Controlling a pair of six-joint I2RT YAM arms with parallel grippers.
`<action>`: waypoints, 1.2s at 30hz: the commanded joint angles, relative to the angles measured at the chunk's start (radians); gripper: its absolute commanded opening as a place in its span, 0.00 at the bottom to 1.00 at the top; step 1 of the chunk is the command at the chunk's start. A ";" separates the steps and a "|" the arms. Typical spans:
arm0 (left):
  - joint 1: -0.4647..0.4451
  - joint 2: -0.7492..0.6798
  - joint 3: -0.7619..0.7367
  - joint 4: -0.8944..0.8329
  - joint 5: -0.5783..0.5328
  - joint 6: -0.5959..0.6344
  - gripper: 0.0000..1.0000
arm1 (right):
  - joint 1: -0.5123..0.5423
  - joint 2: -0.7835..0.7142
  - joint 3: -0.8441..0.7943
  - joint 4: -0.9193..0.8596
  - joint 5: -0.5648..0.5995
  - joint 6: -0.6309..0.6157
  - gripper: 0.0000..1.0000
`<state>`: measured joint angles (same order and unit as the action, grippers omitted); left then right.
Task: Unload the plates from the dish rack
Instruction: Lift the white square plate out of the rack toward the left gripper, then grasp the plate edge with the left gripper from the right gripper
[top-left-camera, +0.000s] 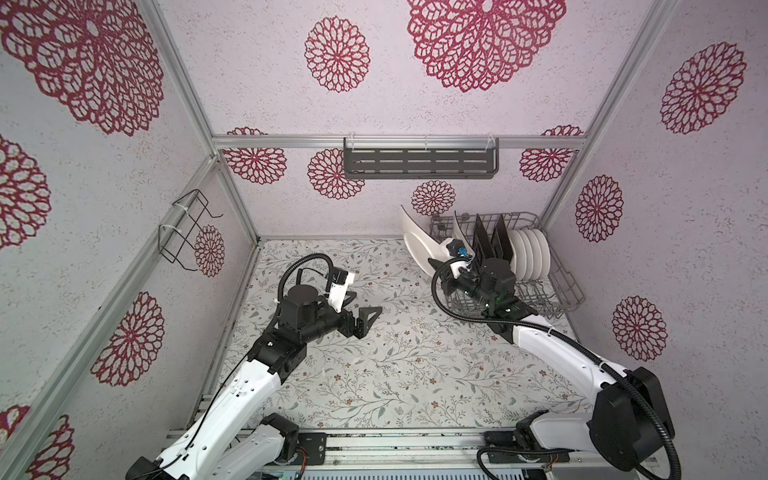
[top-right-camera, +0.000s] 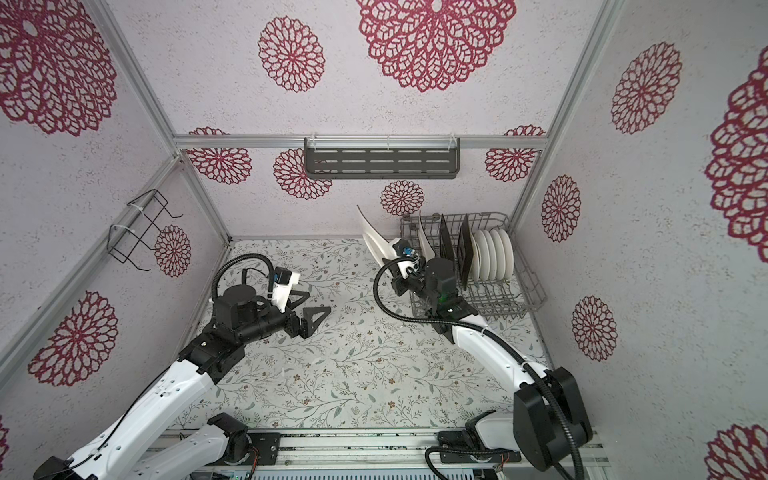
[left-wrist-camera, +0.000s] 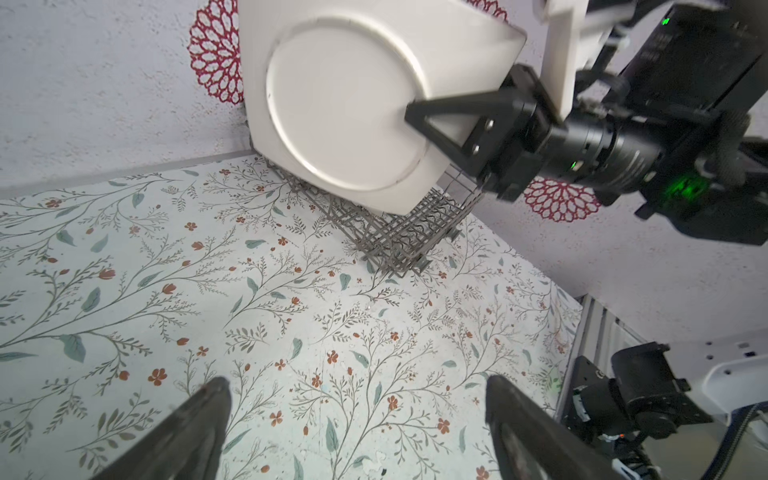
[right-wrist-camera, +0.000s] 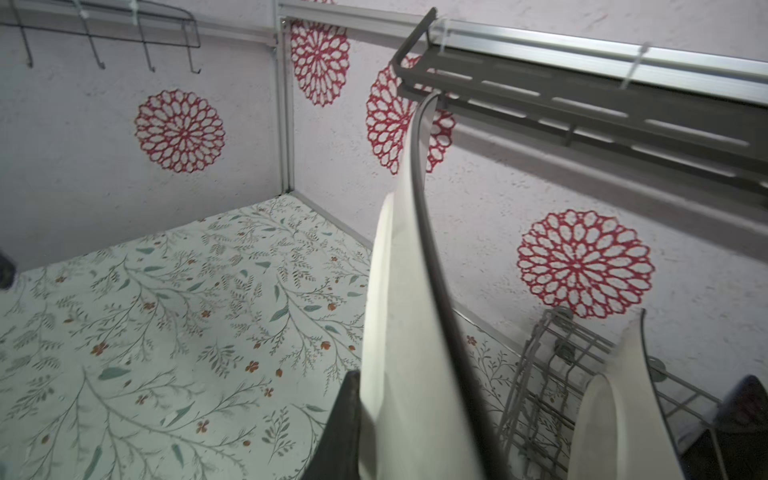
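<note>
My right gripper (top-left-camera: 441, 266) (right-wrist-camera: 395, 419) is shut on a cream rectangular plate (top-left-camera: 414, 241) (top-right-camera: 373, 239) (left-wrist-camera: 345, 104) (right-wrist-camera: 409, 324). It holds the plate on edge and tilted, up in the air just left of the grey wire dish rack (top-left-camera: 570, 291) (top-right-camera: 534, 286) (left-wrist-camera: 409, 237) (right-wrist-camera: 540, 374). In the rack stand a second cream plate (top-left-camera: 459, 227) (right-wrist-camera: 623, 399), two black square plates (top-left-camera: 484, 243) and several round white plates (top-left-camera: 532, 257). My left gripper (top-left-camera: 368, 302) (top-right-camera: 319, 301) (left-wrist-camera: 357, 399) hangs open over the floral table (top-left-camera: 374, 374), holding nothing, well left of the rack.
A dark slotted shelf (top-left-camera: 419, 163) (right-wrist-camera: 582, 112) hangs on the back wall above the rack, close to the held plate's upper corner. A small black wire holder (top-left-camera: 183, 232) (right-wrist-camera: 104, 25) is fixed to the left wall. Walls close three sides, with a metal rail (top-left-camera: 395, 444) along the front.
</note>
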<state>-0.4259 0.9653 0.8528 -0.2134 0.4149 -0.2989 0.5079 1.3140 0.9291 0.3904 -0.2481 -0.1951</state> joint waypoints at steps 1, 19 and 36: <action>0.050 0.033 0.079 -0.052 0.063 -0.135 1.00 | 0.040 -0.058 0.077 0.186 0.038 -0.139 0.00; 0.142 0.151 0.181 0.054 0.129 -0.513 0.96 | 0.313 0.037 0.054 0.323 0.554 -0.617 0.00; 0.146 0.316 0.179 0.066 0.068 -0.668 0.91 | 0.491 0.183 0.100 0.502 0.772 -0.888 0.00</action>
<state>-0.2867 1.2690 1.0275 -0.1566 0.5022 -0.9272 0.9867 1.5417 0.9295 0.6163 0.4400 -1.0142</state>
